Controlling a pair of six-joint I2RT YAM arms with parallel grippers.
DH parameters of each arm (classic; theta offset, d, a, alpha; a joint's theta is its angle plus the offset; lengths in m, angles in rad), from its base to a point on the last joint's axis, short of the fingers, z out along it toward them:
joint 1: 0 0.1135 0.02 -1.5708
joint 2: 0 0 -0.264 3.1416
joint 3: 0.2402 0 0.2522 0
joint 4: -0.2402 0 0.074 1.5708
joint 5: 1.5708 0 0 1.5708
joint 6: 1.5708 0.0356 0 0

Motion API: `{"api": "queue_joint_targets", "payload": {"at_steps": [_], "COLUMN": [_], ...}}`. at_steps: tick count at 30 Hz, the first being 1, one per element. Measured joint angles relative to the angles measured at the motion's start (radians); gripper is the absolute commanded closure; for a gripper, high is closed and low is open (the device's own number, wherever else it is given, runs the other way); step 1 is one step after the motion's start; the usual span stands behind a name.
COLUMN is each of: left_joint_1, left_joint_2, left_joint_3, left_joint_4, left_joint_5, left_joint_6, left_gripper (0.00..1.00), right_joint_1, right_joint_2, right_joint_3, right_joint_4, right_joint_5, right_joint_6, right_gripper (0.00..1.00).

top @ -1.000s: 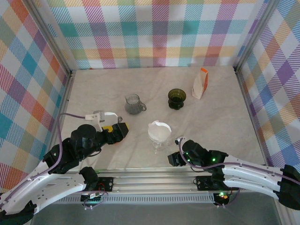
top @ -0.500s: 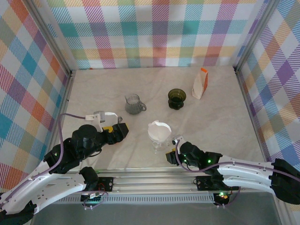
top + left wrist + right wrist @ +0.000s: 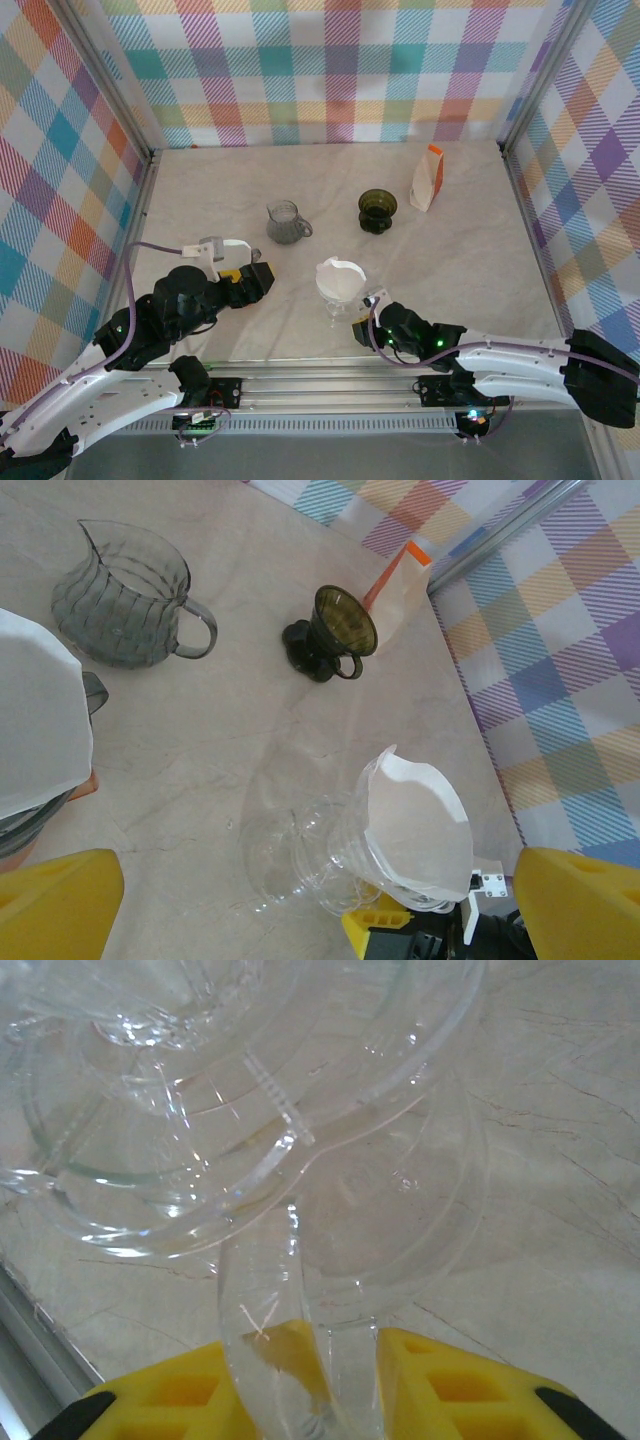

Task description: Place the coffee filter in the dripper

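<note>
A clear glass dripper [image 3: 334, 303] stands at the front middle of the table, with a white coffee filter [image 3: 339, 276] sitting in its cone. In the left wrist view the filter [image 3: 415, 825] rises out of the dripper [image 3: 300, 855]. My right gripper [image 3: 360, 327] is at the dripper's near right side. In the right wrist view the glass handle [image 3: 290, 1330] is between its yellow fingers [image 3: 440, 1385], and the gripper [image 3: 305, 1385] is still closing on it. My left gripper [image 3: 262, 275] hovers left of the dripper, open [image 3: 318, 915] and holding nothing.
A grey ribbed glass pitcher [image 3: 286, 222] stands behind the dripper, a dark green cup-shaped dripper [image 3: 377, 210] to its right, and a white and orange bag [image 3: 428, 178] at the back right. Another white paper [image 3: 35, 720] lies at the left edge of the left wrist view.
My right gripper has crept forward and left up to the dripper and now has its handle between the fingers. The left arm, dripper and filter have not moved.
</note>
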Motion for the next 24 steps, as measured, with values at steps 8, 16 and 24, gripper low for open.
{"api": "queue_joint_targets", "payload": {"at_steps": [8, 16, 24], "left_joint_1": [0.0, 0.0, 0.0], "left_joint_2": [0.0, 0.0, -0.01], "left_joint_3": [-0.004, -0.013, -0.013], "left_joint_4": [0.0, 0.0, 0.0], "left_joint_5": [0.0, 0.0, 0.0], "left_joint_6": [0.0, 0.0, 0.0], "left_gripper": [0.0, 0.0, 0.0], "right_joint_1": [0.018, 0.026, 0.026], "right_joint_2": [0.039, 0.105, 0.203], "right_joint_3": [0.003, 0.039, 0.118], "right_joint_4": [0.032, 0.04, 0.012], "right_joint_5": [0.044, 0.107, 0.179], "right_joint_6": [0.0, 0.001, 0.006], "right_gripper": [0.72, 0.73, 0.75]}}
